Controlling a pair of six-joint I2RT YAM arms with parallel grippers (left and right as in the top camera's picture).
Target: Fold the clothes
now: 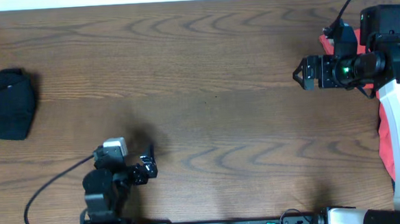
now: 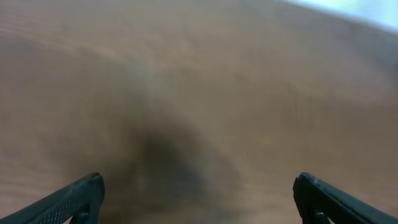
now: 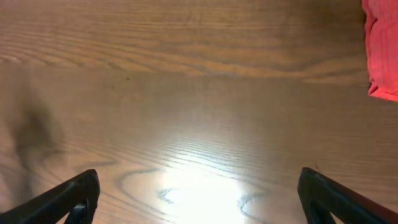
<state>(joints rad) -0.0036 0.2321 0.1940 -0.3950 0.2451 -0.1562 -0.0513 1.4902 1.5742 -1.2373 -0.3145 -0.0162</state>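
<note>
Both arms are hovering over the bench (image 1: 205,70) with nothing gripped. The left tool (image 1: 150,167) is sitting at the lower left of the overhead frame, its fingers standing wide apart over bare wood. Its wrist view is blurring badly, so it is probably close above the surface, though I cannot be sure. The right tool (image 1: 299,74) is pointing leftward at the upper right, also spread wide and empty.

The red shirt (image 3: 380,50) is lying bunched at the far right edge, mostly hiding under the right arm. In the right wrist view only a corner is showing at the upper right. The black bundle (image 1: 6,105) is resting at the far left edge, well apart from both tools.

The step in hand seems to be fetching a garment to the middle. To do it well, the right tool should be swinging toward the shirt, coming down on an outer edge rather than the heap's centre, pinching one layer and dragging it into the open middle so it spreads flat. The left tool should be waiting to catch the opposite edge.
</note>
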